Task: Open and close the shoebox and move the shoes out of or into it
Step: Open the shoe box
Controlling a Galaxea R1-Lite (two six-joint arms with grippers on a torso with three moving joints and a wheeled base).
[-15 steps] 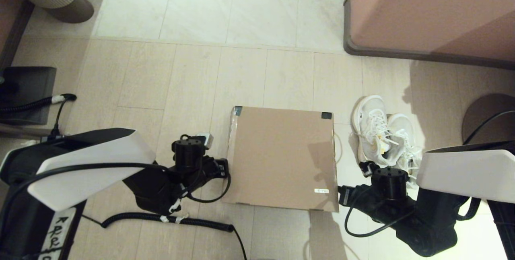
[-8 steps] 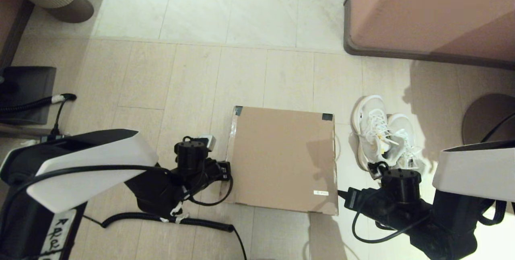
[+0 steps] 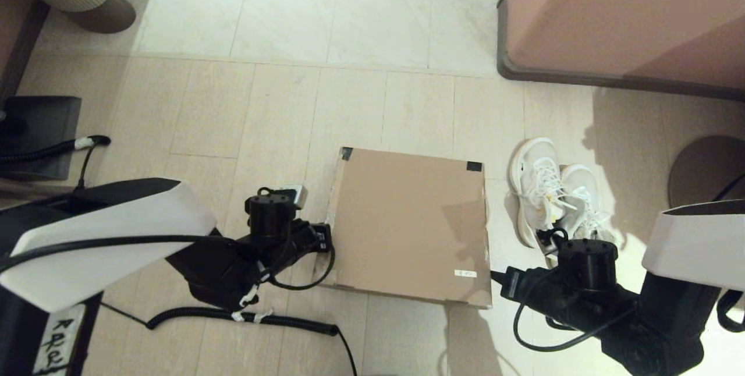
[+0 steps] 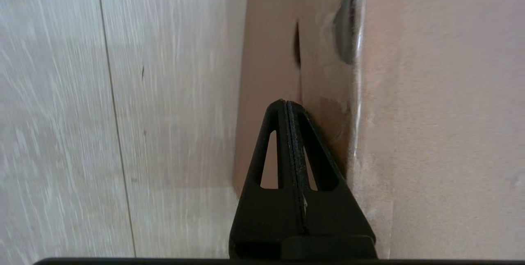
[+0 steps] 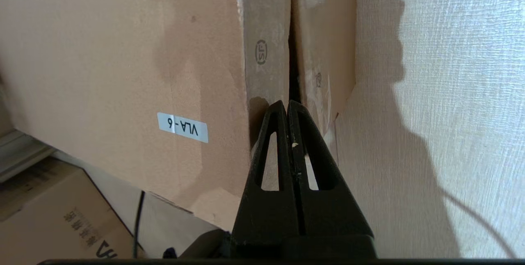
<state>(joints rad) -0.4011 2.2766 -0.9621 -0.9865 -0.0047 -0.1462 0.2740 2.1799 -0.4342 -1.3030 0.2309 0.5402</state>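
The brown cardboard shoebox (image 3: 407, 222) lies on the floor at centre, its lid down or nearly so, with black tape on the two far corners and a white sticker (image 3: 465, 273) near the front right. My left gripper (image 3: 323, 238) is shut and pressed against the box's left side (image 4: 324, 92), just under the lid edge. Shut too, my right gripper (image 3: 498, 282) points at the dark slit between lid flap and box wall (image 5: 290, 51) at the front right corner. The white sneakers (image 3: 553, 192) stand side by side on the floor right of the box.
A large pinkish-brown furniture block (image 3: 623, 15) fills the far right. A coiled black cable (image 3: 244, 318) lies on the floor by my left arm. A dark round base (image 3: 707, 169) sits at the right edge, a grey pad (image 3: 41, 131) at the left. More cardboard boxes (image 5: 53, 215) lie near the front.
The right arm has shifted to the right and nearer, alongside the sneakers. The lid's top looks slightly larger and its far edge higher in view, as if lifted a little.
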